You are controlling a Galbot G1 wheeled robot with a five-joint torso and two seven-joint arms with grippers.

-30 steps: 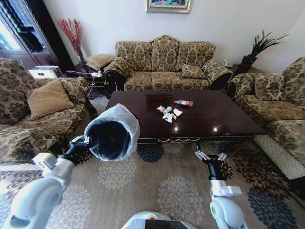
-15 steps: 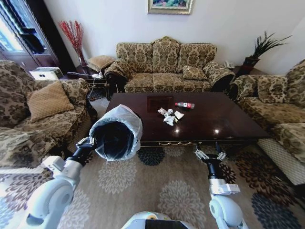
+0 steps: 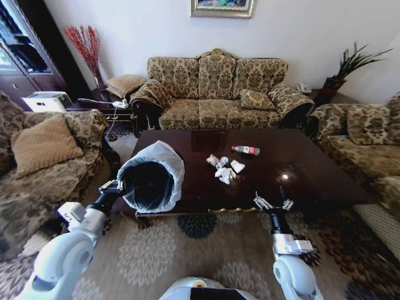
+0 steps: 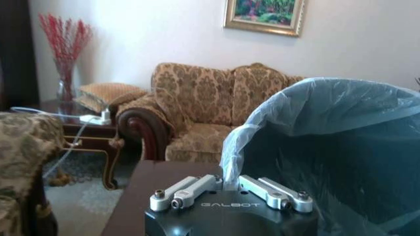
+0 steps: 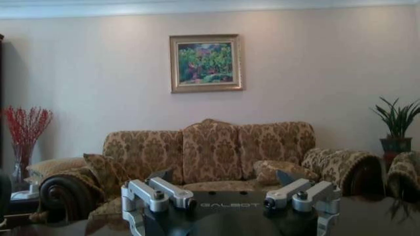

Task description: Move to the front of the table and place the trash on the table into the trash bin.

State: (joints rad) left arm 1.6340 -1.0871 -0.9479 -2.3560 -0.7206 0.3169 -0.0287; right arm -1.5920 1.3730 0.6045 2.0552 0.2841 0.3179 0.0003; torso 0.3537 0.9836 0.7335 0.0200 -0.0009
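The left gripper (image 3: 119,185) was clamped on the rim of the trash bin (image 3: 152,178), holding it tipped on its side at the table's (image 3: 300,172) near left corner, mouth turned toward the robot. In the left wrist view the fingers (image 4: 266,191) pinched the pale bag liner (image 4: 328,118) where it folded over the rim. The right gripper (image 3: 272,204) hovered at the table's near edge, right of centre, with its jaws spread wide and nothing between them (the right wrist view showed both fingers (image 5: 157,192) well apart above the glossy top). The trash lay in the middle of the table: a cluster of crumpled paper scraps (image 3: 224,167) and, just behind them toward the sofa (image 3: 215,87), a small clear bottle (image 3: 245,150) with a red label, lying flat
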